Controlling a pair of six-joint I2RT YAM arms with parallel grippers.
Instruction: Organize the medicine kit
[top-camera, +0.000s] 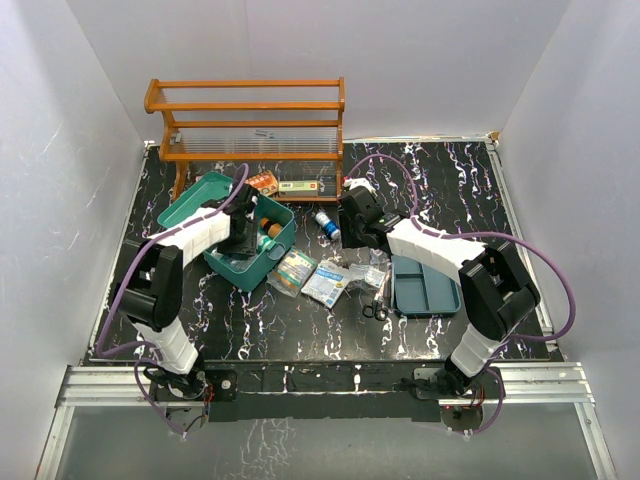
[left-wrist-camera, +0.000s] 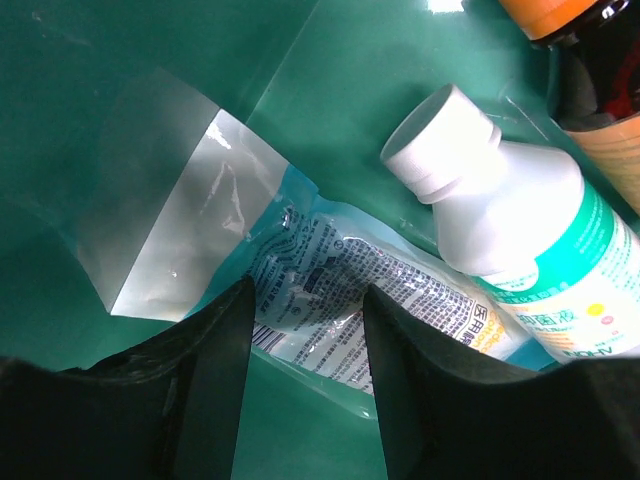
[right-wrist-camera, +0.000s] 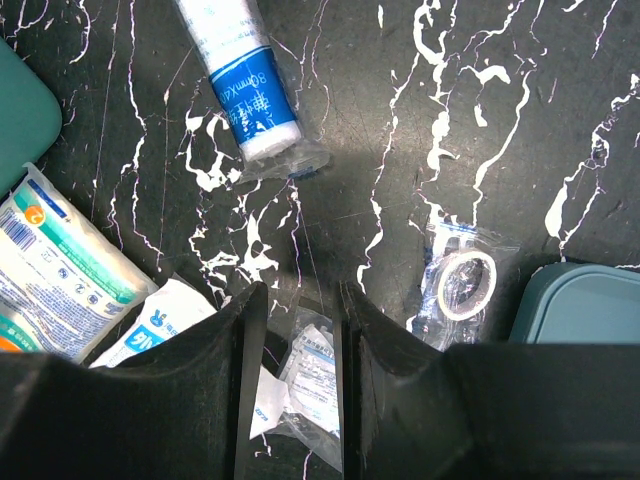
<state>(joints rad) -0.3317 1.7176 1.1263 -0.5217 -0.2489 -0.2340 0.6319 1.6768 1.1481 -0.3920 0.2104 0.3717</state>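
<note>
The teal medicine kit (top-camera: 232, 272) stands open at the left, its lid (top-camera: 190, 205) leaning back. My left gripper (top-camera: 247, 232) reaches down inside it. In the left wrist view its jaws (left-wrist-camera: 305, 290) are open just above a clear printed packet (left-wrist-camera: 330, 250) on the kit floor (left-wrist-camera: 90, 90), beside a white bottle (left-wrist-camera: 510, 220) and a brown bottle (left-wrist-camera: 600, 90). My right gripper (top-camera: 352, 215) hovers over the table, open (right-wrist-camera: 300, 288), with a small clear packet (right-wrist-camera: 312, 370) lying below between the jaws. The blue-grey insert tray (top-camera: 425, 288) lies right of it.
The orange wooden rack (top-camera: 250, 120) stands at the back. A blue-labelled roll (right-wrist-camera: 245, 95), a bagged tape ring (right-wrist-camera: 465, 280), a white pouch (right-wrist-camera: 160, 325) and a green-white pack (right-wrist-camera: 60, 270) lie around the right gripper. Scissors (top-camera: 375, 310) lie by the tray.
</note>
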